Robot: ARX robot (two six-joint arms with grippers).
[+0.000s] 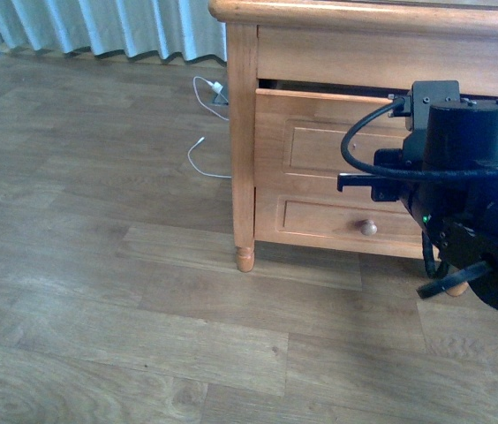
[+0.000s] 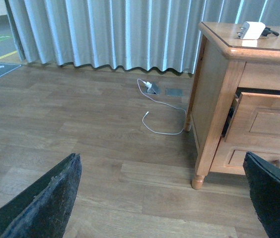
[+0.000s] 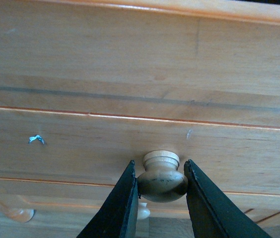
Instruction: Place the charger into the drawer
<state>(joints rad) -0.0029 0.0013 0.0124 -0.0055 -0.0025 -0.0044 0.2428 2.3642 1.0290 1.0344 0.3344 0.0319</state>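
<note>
Pinching the knob (image 3: 162, 177), right pincer (image 3: 160, 164) fronts the ajar drawer (image 1: 320, 132); left pincer (image 2: 161, 155) spread.

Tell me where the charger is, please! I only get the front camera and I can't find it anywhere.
Observer: The left wrist view shows the charger lying on top of the nightstand.
Operator: Is the robot holding the drawer? I can't see its handle.
Observer: Yes. In the right wrist view, the right tool is closed on the round knob, with one finger on each side.
Operator: And the other tool?
Observer: The left tool is open and holds nothing.
</note>
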